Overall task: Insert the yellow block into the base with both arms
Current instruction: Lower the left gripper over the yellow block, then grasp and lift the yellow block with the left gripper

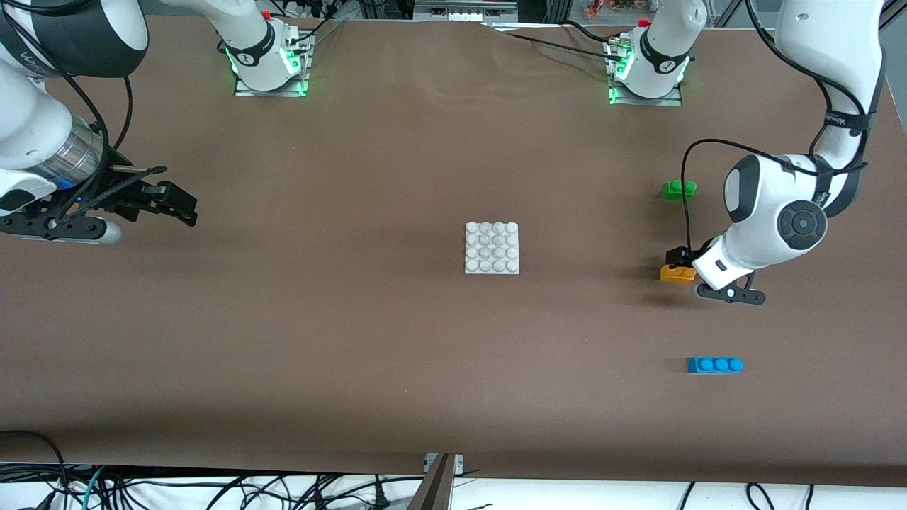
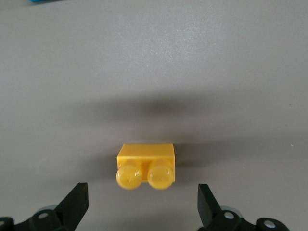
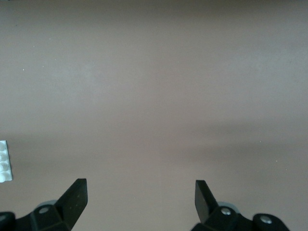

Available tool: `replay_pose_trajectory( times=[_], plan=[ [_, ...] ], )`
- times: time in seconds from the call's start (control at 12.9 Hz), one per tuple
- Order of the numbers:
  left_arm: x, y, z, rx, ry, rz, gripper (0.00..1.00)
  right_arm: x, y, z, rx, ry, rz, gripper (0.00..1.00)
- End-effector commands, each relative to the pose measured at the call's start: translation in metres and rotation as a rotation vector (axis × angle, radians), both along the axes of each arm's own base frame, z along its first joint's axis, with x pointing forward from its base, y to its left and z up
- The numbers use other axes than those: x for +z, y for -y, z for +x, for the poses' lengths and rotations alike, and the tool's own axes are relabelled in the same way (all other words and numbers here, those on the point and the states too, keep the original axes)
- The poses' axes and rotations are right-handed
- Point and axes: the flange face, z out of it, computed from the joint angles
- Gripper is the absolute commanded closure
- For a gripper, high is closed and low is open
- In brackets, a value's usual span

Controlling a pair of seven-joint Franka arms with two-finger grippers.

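Yellow block point(image 2: 146, 166): small two-stud plastic brick, lying on the counter point(image 1: 354, 340) toward the left arm's end, between the green brick point(image 1: 679, 189) and the blue three-stud brick point(image 1: 714, 365), well apart from both.

Counter: brown, flat.

Right hand point(image 3: 140, 199): waits over bare counter at the right arm's end, jaws spread wide, holding nothing.

Left hand point(image 2: 143, 204): low over the yellow block, jaws spread wide to either side of it, not touching, nothing held.

Base point(image 1: 492, 247): white square 4x4 stud plate, mid-counter, well apart from the block.

Handling, by judgement: block looks light, rigid, smooth-sided and liable to slip; best pinched across its two flat sides below the studs.
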Motion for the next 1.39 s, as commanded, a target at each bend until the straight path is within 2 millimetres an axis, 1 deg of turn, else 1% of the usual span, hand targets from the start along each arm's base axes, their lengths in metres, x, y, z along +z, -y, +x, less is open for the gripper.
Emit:
replay_pose_trajectory(
  times=[0.0, 0.08, 0.15, 0.23, 0.39, 0.46, 0.62, 0.85, 1.08, 1.16, 1.31],
  plan=[
    [-0.020, -0.001, -0.007, -0.035, 0.023, 0.008, 0.01, 0.015, 0.006, -0.005, -0.015, -0.003, 0.030, 0.01],
    [-0.024, -0.002, -0.008, -0.034, 0.021, 0.007, 0.01, 0.016, 0.016, -0.006, -0.031, -0.012, 0.034, 0.01],
    [-0.026, -0.001, -0.010, -0.037, 0.017, 0.007, 0.01, 0.016, 0.016, -0.006, -0.029, -0.014, 0.037, 0.01],
    [-0.027, -0.001, -0.011, -0.037, 0.019, 0.007, 0.01, 0.018, 0.013, -0.008, -0.022, -0.016, 0.050, 0.01],
    [-0.028, 0.000, -0.010, -0.038, 0.035, 0.006, 0.01, 0.013, 0.009, -0.010, -0.003, -0.045, 0.067, 0.01],
    [-0.033, 0.000, -0.013, -0.042, 0.039, 0.008, 0.01, 0.016, 0.016, -0.010, -0.007, -0.044, 0.074, 0.01],
    [-0.039, 0.000, -0.018, -0.056, 0.059, 0.015, 0.01, 0.014, 0.023, -0.008, -0.007, -0.050, 0.096, 0.01],
    [-0.042, 0.001, -0.019, -0.058, 0.056, 0.014, 0.01, 0.016, 0.022, -0.008, 0.012, -0.038, 0.080, 0.01],
    [-0.044, 0.002, -0.021, -0.074, 0.056, 0.023, 0.01, 0.015, 0.030, -0.006, -0.001, -0.037, 0.075, 0.01],
    [-0.047, 0.004, -0.024, -0.078, 0.062, 0.022, 0.01, 0.015, 0.034, -0.007, -0.007, -0.044, 0.070, 0.01],
    [-0.053, 0.005, -0.029, -0.081, 0.080, 0.019, 0.01, 0.023, 0.037, -0.014, -0.007, -0.049, 0.071, 0.01]
  ],
)
